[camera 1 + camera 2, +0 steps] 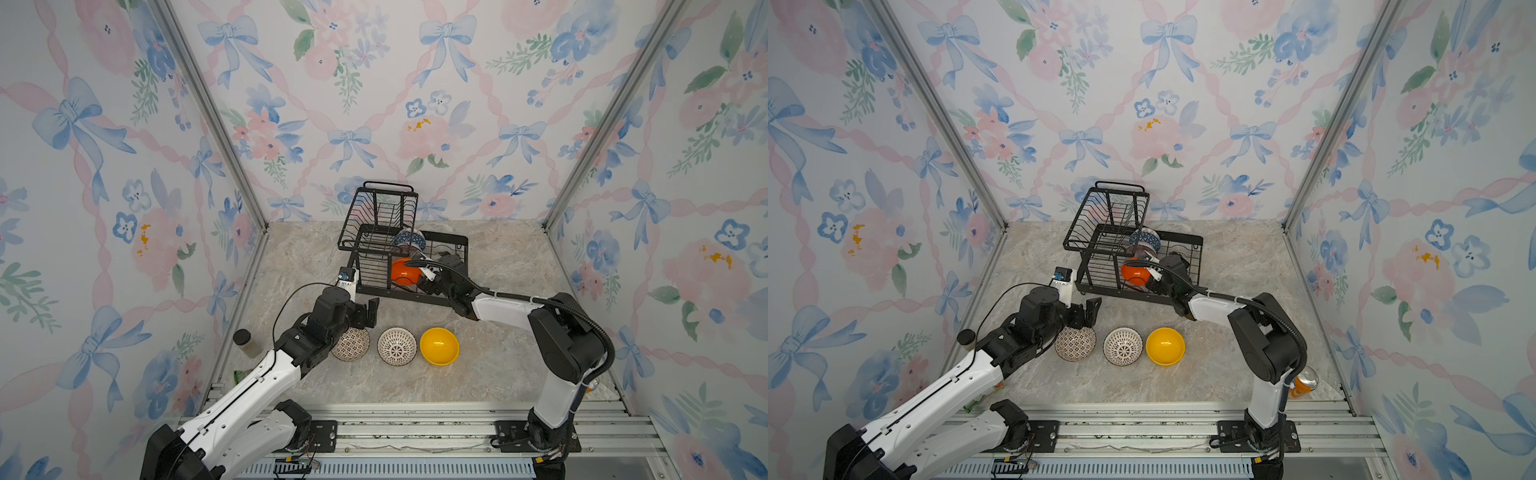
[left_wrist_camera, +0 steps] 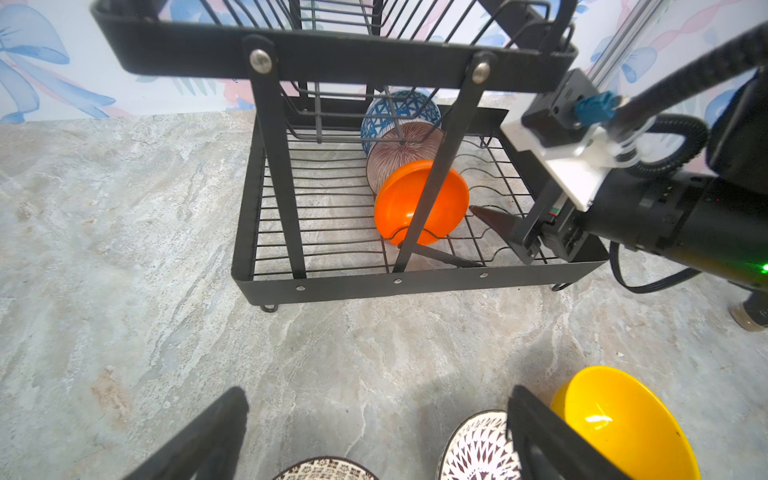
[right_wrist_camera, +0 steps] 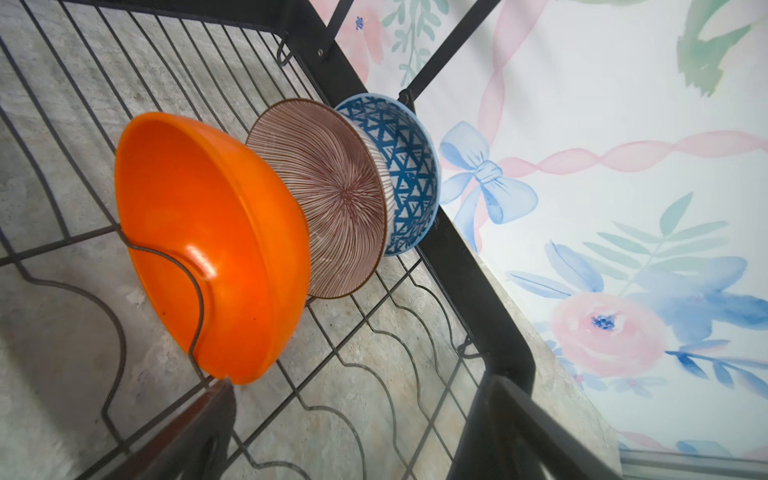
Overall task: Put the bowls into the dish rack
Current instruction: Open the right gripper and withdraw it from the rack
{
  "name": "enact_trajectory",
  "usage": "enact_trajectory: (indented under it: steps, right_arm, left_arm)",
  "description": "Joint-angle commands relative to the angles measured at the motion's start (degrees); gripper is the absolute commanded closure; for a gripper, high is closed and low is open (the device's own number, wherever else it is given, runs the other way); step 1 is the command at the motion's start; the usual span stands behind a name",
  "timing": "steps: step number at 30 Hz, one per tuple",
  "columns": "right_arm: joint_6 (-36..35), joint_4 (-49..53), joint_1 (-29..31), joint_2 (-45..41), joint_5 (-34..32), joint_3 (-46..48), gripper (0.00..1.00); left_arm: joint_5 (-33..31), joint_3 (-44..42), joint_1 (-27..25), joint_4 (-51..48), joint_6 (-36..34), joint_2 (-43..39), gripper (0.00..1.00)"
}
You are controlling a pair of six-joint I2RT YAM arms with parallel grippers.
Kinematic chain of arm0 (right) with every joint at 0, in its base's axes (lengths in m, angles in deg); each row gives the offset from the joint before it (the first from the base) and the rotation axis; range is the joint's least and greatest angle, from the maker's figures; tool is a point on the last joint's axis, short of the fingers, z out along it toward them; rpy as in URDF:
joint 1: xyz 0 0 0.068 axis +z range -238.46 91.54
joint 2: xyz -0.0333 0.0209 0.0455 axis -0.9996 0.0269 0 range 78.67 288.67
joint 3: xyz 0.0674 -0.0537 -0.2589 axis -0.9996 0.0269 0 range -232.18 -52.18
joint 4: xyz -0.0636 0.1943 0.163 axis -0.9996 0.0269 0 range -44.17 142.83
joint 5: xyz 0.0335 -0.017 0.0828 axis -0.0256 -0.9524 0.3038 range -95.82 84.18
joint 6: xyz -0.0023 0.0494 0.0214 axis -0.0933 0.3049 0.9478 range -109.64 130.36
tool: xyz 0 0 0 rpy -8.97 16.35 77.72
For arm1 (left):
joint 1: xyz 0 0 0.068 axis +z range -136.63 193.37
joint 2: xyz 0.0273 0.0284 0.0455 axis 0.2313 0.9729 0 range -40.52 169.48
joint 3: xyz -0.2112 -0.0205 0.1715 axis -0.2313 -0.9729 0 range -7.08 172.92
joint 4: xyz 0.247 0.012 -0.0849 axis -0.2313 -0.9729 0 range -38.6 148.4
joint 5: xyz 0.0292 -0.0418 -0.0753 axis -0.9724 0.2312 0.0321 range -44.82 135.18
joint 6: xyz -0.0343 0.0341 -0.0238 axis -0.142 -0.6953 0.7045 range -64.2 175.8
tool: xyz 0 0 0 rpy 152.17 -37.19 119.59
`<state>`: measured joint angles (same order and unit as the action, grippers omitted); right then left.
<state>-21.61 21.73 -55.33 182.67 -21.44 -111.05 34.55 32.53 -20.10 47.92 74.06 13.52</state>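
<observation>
- The black wire dish rack (image 2: 353,291) stands at the back of the marbled grey tabletop (image 1: 498,365), its smaller handled basket raised over the wide base.
- Three bowls stand on edge in the base tier, in a close row: a blue triangle-patterned bowl (image 3: 409,166) next to the rack's wall, a pink radial-striped bowl (image 3: 328,195) against it, then a glossy orange bowl (image 3: 199,232).
- The right gripper (image 3: 361,386) reaches into the base with its jaws spread wide and nothing between them. One fingertip (image 3: 220,395) sits just beside the orange bowl's rim; whether it touches, I cannot tell.
- Three bowls sit upright in a row on the tabletop in front of the rack: a dark brown lattice-patterned bowl (image 1: 353,347) partly under the left arm, a white lattice-patterned bowl (image 1: 397,346) and a plain yellow bowl (image 1: 439,346).
- The left gripper (image 2: 378,395) hovers between that row and the rack, jaws wide, empty.
- An orange soda can (image 1: 1306,382) stands behind the right arm's base.
</observation>
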Motion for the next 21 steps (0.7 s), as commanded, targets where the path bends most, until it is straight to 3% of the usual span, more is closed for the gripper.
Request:
enact_trajectory:
  steps: [1, 8, 14, 21]
  right_arm:
    - [4.7, -2.3, -0.9, -3.8, -0.5, 2.8, 0.03]
    - [11.0, 1.4, -1.1, -11.5, 0.3, 6.7, 0.03]
    - [18.0, 10.0, -1.5, -21.2, 7.8, 8.6, 0.03]
    - [26.7, 15.3, -4.4, -30.0, 15.7, 10.1, 0.03]
  left_arm:
    - [-0.9, -1.4, 0.6, -0.5, 1.2, -0.9, 0.02]
    - [-3.0, -2.5, 0.8, -2.6, 2.4, -1.5, 0.02]
    - [-8.1, -4.2, 1.0, -5.1, 4.4, -2.3, 0.02]
    - [-9.0, -6.9, 1.2, -8.4, 8.4, -5.2, 0.02]
